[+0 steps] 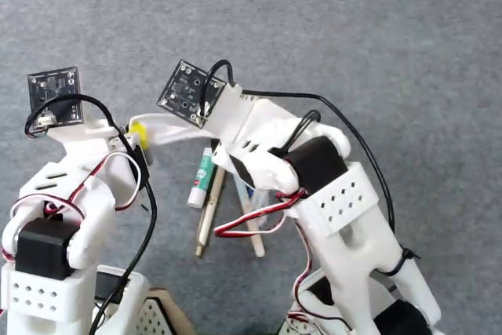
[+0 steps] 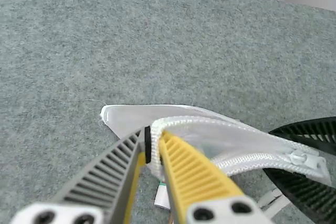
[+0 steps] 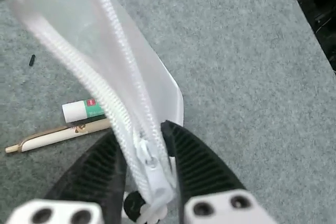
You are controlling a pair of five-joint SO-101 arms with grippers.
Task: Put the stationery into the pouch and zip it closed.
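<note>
The soft, light pouch [image 3: 100, 45] is being held over the table [image 1: 392, 52]; its stiffer zipper tape [image 2: 247, 161] is probably giving the best hold. The left gripper [image 2: 149, 137] is pinching one end, the right gripper [image 3: 140, 129] is open around the zipper slider [image 3: 149, 163].

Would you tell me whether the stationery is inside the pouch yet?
Out. The glue stick and the pen lie on the grey mat, outside the pouch, which the left gripper holds.

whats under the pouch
A glue stick and a pen lie on the mat below the pouch. The pouch covers one end of each, and anything farther under it.
</note>
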